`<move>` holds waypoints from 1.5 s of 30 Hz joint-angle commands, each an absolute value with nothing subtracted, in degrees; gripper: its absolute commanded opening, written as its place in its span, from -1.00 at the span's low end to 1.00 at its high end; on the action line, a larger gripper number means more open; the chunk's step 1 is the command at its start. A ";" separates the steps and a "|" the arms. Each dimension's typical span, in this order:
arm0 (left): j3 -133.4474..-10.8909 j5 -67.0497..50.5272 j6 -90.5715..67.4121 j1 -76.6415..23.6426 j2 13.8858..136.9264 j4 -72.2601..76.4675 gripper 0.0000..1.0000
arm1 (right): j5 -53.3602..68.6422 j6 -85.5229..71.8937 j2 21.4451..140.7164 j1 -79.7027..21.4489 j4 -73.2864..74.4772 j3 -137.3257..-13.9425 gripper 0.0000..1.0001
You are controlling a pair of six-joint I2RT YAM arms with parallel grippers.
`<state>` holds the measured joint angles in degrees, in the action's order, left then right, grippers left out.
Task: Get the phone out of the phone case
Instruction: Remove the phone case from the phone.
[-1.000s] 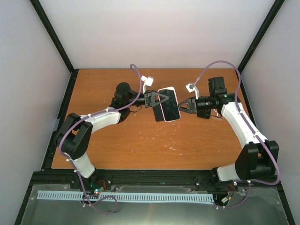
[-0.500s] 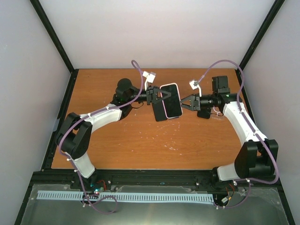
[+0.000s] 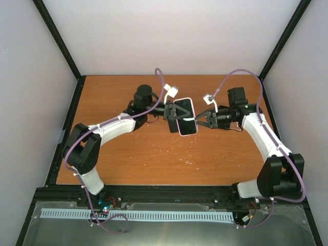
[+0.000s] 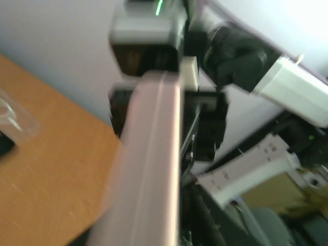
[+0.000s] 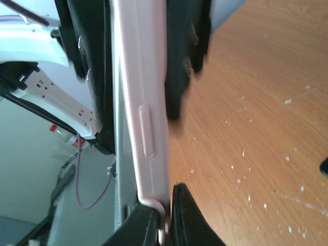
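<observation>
The phone (image 3: 183, 109), dark screen up, sits in a pink case (image 3: 188, 129) and is held in the air over the middle of the table. My left gripper (image 3: 173, 111) is opening around it from the left; its black fingers (image 5: 183, 56) are at both faces of the case (image 5: 139, 102) in the right wrist view. My right gripper (image 3: 198, 122) is shut on the case's right edge, its fingertips (image 5: 179, 215) pinching the pink lip. In the left wrist view the blurred pink case edge (image 4: 154, 164) fills the centre and hides my left fingers.
The orange wooden table (image 3: 143, 159) lies below, with black frame rails along its edges and white walls around. A small dark object (image 5: 324, 166) lies on the table at the right edge of the right wrist view.
The phone and both grippers have shifted slightly toward me, and the phone has turned. My right gripper has closed on the case's right edge.
</observation>
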<state>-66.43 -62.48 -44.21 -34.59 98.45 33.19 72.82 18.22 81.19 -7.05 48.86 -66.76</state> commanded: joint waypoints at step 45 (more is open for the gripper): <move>-58.86 23.82 3.92 -66.81 88.82 19.18 0.25 | 33.50 -20.70 73.50 -10.83 43.33 -66.66 -0.94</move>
<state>-55.55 20.38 -3.95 -65.14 86.54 14.33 32.67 -17.50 72.79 -11.20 43.81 -64.25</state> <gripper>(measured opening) 0.623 0.030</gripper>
